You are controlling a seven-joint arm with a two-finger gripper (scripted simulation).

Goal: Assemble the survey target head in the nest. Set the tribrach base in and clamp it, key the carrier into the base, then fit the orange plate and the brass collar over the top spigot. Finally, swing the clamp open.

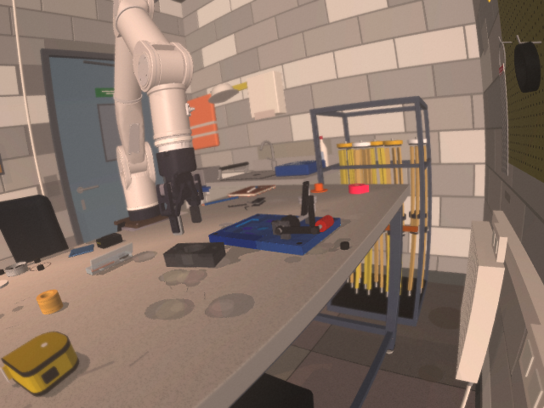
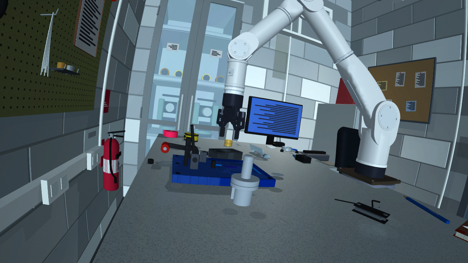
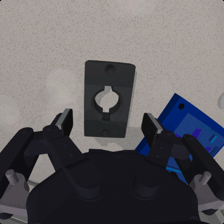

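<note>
On the bench the black tribrach base [image 1: 194, 254] [image 2: 225, 153] [image 3: 109, 99] lies flat, just beside the blue nest [image 1: 276, 233] [image 2: 218, 172] [image 3: 190, 131]. It has a keyed round bore and a hole at each end. My gripper [image 1: 188, 219] [image 2: 230, 133] [image 3: 107, 122] hangs open above it and holds nothing. The clamp [image 1: 307, 215] [image 2: 191, 152] stands on the nest with its red-knobbed handle [image 1: 325, 222] [image 2: 164, 147]. The grey carrier [image 2: 244, 184] stands upright in front of the nest. The brass collar [image 1: 49, 301] [image 2: 228, 143] sits apart on the bench. The orange plate [image 1: 320, 188] hangs on the back wall.
A rack of yellow poles [image 1: 382, 211] stands past the bench end. A monitor [image 2: 274, 119] sits behind the gripper. A yellow case [image 1: 39, 362], a pink tape roll [image 1: 359, 189] [image 2: 170, 133], a small black knob [image 1: 345, 245] [image 2: 150, 161] and small tools lie around the bench.
</note>
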